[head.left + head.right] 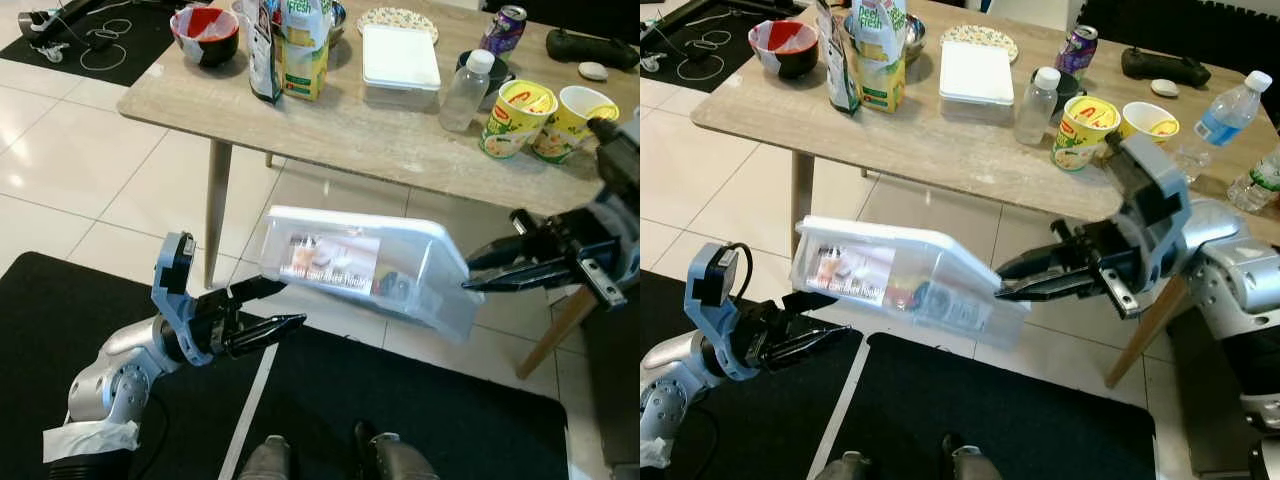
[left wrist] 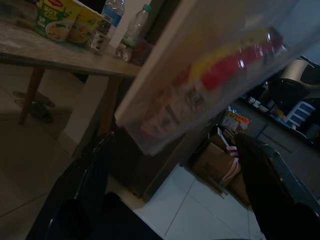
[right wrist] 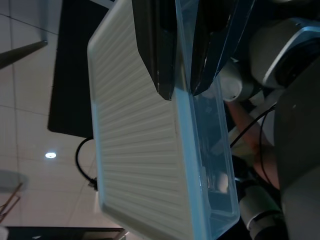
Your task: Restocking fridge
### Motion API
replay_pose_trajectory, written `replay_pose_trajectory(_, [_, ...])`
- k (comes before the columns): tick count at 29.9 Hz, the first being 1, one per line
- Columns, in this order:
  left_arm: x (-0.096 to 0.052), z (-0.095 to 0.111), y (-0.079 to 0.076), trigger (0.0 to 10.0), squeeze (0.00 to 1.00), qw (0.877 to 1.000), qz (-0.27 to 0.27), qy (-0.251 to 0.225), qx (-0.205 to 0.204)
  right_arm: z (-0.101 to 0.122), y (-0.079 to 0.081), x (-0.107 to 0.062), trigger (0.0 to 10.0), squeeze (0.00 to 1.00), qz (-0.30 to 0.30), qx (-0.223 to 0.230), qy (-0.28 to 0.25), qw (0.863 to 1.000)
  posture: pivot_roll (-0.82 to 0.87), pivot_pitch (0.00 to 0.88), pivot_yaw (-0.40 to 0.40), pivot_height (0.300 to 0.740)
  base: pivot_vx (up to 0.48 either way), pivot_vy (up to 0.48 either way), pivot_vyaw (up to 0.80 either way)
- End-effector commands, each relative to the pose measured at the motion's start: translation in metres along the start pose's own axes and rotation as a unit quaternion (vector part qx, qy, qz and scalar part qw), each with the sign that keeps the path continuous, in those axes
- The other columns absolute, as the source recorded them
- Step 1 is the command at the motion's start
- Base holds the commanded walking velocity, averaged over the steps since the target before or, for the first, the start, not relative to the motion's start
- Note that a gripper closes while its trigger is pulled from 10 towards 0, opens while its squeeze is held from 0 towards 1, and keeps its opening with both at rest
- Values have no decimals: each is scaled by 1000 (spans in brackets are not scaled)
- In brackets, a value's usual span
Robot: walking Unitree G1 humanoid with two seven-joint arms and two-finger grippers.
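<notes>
Both of the robot's feet [image 1: 325, 460] stand on the black mat [image 1: 430, 420] below the clear plastic container [image 1: 365, 265], which hangs in the air in front of the desk [image 1: 350, 130], tilted, with its white lid on. Gripping the container's right end, the right gripper [image 1: 1015, 283] has its fingers narrowed onto the rim, one on the ribbed lid and one against the clear wall. At the container's left end the left gripper [image 1: 270, 312] has its fingers parted moderately, one tip under the box's lower corner; whether it touches is hard to tell. A printed label shows through the container's side; its contents are blurred. Behind the container, cup noodles [image 1: 520, 118] stand on the desk.
</notes>
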State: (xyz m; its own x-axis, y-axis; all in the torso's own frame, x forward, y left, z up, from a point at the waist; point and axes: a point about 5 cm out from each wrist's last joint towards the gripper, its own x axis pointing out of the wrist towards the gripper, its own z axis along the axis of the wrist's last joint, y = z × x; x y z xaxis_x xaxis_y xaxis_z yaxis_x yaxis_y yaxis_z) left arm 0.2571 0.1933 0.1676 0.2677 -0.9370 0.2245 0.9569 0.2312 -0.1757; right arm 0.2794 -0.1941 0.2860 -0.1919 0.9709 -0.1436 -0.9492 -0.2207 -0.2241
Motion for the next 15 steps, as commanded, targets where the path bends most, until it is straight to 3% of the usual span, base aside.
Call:
replay_pose_trajectory(1, [0, 0, -8, 10000, 1000, 999, -29, 27, 1, 3, 4, 3, 0, 0, 21, 1, -8, 1000, 48, 184, -101, 740, 0, 0, 0])
replay_pose_trajectory(6, [-1, 7, -9, 10000, 1000, 997, -36, 59, 44, 1, 4, 6, 0, 0, 31, 13, -11, 999, 51, 186, -103, 740, 0, 0, 0])
replay_pose_trajectory(7, [-1, 10, -8, 10000, 267, 996, -35, 63, 58, 1, 4, 7, 0, 0, 34, 17, -14, 999, 51, 186, -103, 740, 0, 0, 0])
replay_pose_trajectory(8, [-1, 10, -8, 10000, 267, 996, -35, 63, 58, 1, 4, 7, 0, 0, 34, 17, -14, 999, 51, 186, -103, 740, 0, 0, 0])
replay_pose_trajectory(9, [0, 13, -7, 10000, 0, 995, -32, 65, 71, 1, 4, 8, 0, 0, 36, 20, -16, 999, 51, 187, -103, 740, 0, 0, 0])
replay_pose_trajectory(15, [2, 23, -9, 10000, 0, 993, -48, 68, 88, -1, 6, 12, 0, 0, 51, 39, -26, 998, 52, 187, -105, 740, 0, 0, 0])
